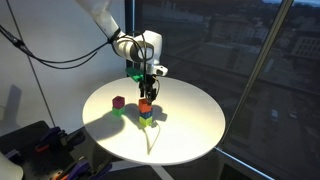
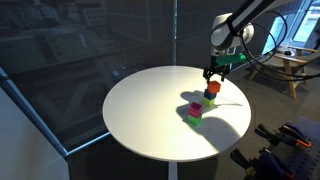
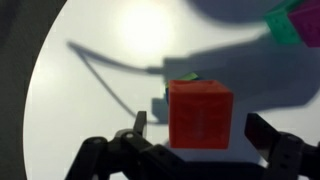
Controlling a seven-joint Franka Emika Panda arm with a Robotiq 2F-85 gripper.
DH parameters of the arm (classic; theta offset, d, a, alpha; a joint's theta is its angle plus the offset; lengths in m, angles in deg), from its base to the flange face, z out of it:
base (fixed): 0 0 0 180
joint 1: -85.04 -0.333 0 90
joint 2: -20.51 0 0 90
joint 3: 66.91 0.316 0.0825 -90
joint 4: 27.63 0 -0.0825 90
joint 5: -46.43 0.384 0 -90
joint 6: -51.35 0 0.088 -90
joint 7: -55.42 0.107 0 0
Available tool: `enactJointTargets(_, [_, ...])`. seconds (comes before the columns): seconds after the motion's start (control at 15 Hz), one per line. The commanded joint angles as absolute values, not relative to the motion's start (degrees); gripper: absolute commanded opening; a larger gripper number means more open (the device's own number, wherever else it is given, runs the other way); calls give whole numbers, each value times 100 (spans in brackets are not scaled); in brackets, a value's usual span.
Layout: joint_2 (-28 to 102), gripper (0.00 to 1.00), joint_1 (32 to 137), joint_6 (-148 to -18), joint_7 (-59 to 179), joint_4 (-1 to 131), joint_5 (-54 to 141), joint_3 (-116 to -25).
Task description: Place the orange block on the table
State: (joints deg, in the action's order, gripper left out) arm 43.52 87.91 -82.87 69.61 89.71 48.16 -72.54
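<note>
Where the large round white surface [image 1: 190, 130] catches the light, a magenta cube [image 1: 118, 101] sits at the left on a green piece, well apart from the stack further right. The small orange-red block [image 1: 145, 104] rests on top of that stack, not on the bare surface. The cubes beneath it are blue and yellow-green, and the wrist view shows a green edge [image 3: 186, 77] peeking out behind it. The hand [image 1: 147, 92] hangs directly over the block, its dark fingers [image 3: 139, 127] spread wide on either side with gaps showing, gripping nothing. The white arm [image 1: 105, 22] is cut off at the top edge.
</note>
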Motion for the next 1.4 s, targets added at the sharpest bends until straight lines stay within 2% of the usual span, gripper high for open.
enactJointTargets(0.0, [4094, 100, 8835, -8355, 6933, 9238, 4923, -7273])
enactJointTargets(1.07, [4333, 100, 8778, -8597, 7015, 9239, 4840, -7303])
enactJointTargets(1.13, [4351, 75, 8779, -8597, 7013, 9232, 4841, -7304])
enactJointTargets(1.27, [4376, 66, 8772, -8604, 7020, 9225, 4830, -7309])
enactJointTargets(1.33, [4388, 56, 8767, -8599, 7016, 9220, 4821, -7309])
